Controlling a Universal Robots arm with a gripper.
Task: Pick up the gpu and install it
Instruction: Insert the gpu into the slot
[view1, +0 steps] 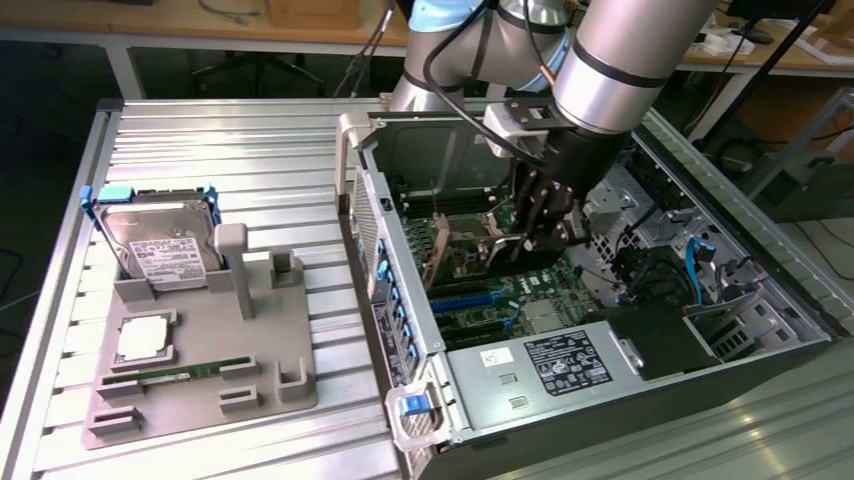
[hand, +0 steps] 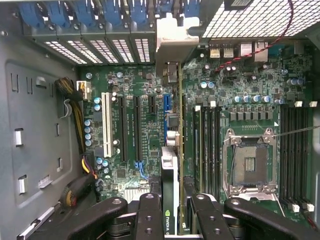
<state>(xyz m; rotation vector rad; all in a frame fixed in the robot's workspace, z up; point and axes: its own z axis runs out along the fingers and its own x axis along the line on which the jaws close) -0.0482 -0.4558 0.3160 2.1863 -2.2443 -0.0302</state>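
From my remote seat: off on the exterior view's left, the grey parts holder sits on the counter with the hard drive standing upright in its slot. To its right the open PC case lies on its side, so the motherboard faces up. My claw is down inside, clamped on the gpu, holding it edge-on over the expansion slots, bracket toward the rear openings, I'd guess for seating.
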